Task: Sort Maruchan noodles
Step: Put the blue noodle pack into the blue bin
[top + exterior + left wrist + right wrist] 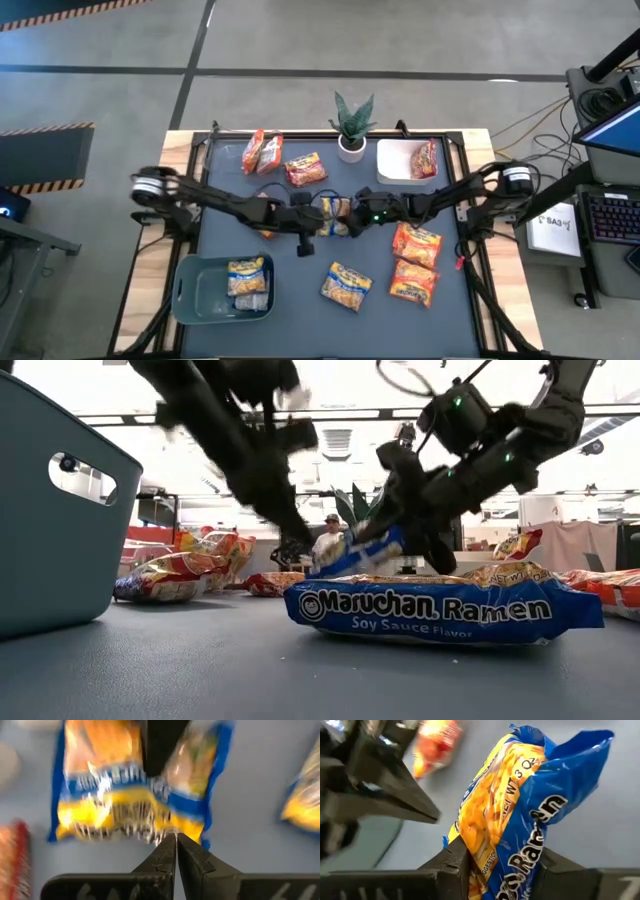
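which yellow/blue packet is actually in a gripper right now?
The yellow-and-blue packet at table centre, pinched between the right gripper fingers and tilted up. The other yellow-and-blue ones lie flat: one on the mat near the front, one in the grey bin.

Ramen packets point(346, 285): eleven. Bins point(192, 290): two. Plant point(352, 122): one.

A robotics lab is suggested by striped floor tape point(45, 130), a keyboard point(612, 217), trailing cables point(530, 125) and ceiling lights point(340, 412)
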You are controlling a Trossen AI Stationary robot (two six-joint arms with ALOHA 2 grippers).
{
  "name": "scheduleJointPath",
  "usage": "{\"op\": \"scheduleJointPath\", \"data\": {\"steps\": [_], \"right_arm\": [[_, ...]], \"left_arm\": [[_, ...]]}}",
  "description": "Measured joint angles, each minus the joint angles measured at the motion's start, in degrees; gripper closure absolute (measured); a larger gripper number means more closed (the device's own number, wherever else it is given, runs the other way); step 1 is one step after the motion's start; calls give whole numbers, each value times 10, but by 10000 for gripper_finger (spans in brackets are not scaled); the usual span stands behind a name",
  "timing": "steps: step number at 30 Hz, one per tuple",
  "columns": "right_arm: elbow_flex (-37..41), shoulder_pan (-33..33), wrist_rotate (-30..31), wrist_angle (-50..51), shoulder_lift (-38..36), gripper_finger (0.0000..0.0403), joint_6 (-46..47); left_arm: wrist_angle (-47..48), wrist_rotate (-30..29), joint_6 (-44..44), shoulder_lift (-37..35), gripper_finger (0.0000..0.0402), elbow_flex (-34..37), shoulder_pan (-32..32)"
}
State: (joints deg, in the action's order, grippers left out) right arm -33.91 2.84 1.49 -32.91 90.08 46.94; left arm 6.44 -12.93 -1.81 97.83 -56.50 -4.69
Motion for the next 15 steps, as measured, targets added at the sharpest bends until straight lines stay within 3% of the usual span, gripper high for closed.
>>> {"op": "scheduleJointPath", "data": {"steps": [3, 8, 12, 15], "right_arm": [[-1, -21, 14, 0, -31, 295, -84], [-1, -93, 129, -5, -80, 306, -265], [-1, -153, 230, -13, -103, 304, -380], [-1, -180, 251, -44, -113, 304, -446]], "left_arm": [[-19, 0, 14, -62, 401, 17, -7], [-135, 51, 18, -177, 394, 88, -10], [-239, 80, -9, -257, 358, 169, -11], [-311, 80, -35, -297, 313, 226, -11]]}}
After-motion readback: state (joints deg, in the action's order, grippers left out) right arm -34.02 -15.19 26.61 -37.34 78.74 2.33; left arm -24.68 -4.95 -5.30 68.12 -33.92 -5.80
